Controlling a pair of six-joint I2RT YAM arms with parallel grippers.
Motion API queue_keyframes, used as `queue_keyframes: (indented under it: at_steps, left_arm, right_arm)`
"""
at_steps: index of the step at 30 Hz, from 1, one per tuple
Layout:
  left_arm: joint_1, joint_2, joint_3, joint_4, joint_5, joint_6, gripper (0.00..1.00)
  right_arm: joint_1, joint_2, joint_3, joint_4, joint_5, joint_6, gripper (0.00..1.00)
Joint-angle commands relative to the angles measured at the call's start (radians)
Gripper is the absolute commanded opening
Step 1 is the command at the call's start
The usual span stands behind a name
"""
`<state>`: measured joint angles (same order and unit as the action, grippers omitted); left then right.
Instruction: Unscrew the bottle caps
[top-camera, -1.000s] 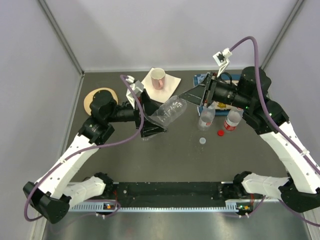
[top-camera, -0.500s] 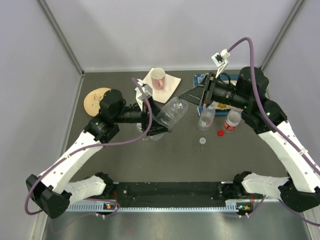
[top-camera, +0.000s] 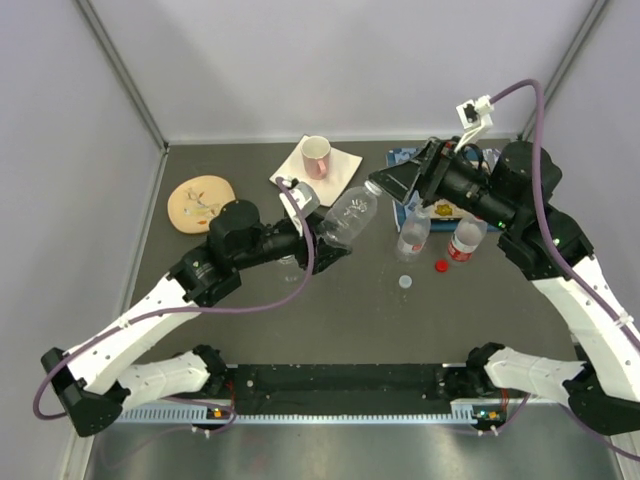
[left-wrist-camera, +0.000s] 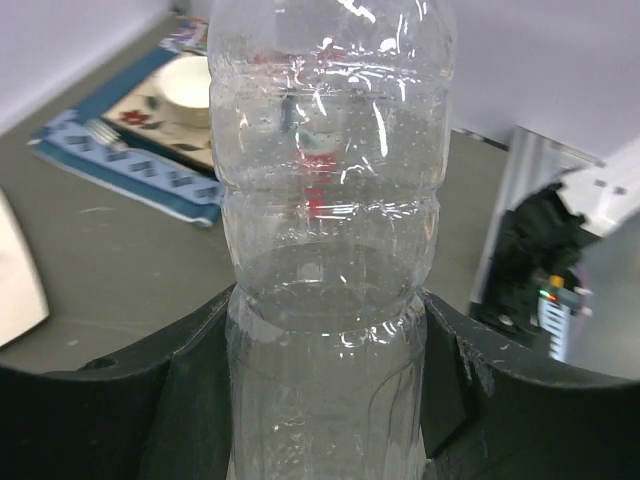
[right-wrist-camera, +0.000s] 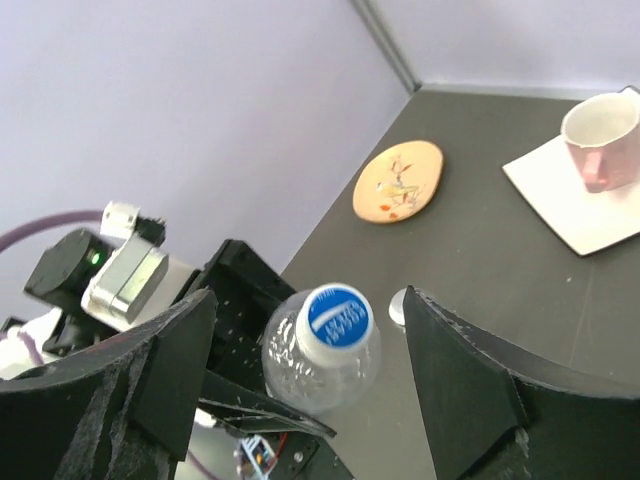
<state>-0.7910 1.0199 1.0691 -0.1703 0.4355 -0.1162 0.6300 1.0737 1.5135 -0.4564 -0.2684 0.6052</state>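
Observation:
A clear bottle hangs tilted over the table's middle, my left gripper shut on its lower body. In the left wrist view the bottle fills the gap between my left gripper's black jaws. Its blue-and-white cap points at my right gripper, which is open, one finger to each side of the cap and clear of it. In the top view that right gripper sits just off the bottle's neck. Two slim labelled bottles stand at the right. A red cap and a pale cap lie loose on the table.
A pink mug stands on a white napkin at the back. A round orange-patterned plate lies at the left. A blue mat with a white bowl lies behind the right gripper.
My left gripper moved in and closed on the bottle's body, carrying it slightly right. My right gripper let go of the cap, opened, and drew back a little.

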Motion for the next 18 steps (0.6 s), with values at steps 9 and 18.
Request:
queue_keyframes:
  at_steps: [9,18]
  left_arm:
    - [-0.218,-0.058,-0.075,0.135,-0.770,0.160,0.43]
    - [-0.298,-0.041,-0.090,0.161,-0.900,0.225,0.43]
  right_arm:
    - [0.045,0.031,0.059,0.028,0.287,0.077,0.68]
    - [0.080,0.121,0.088,0.030,0.287,0.091,0.70]
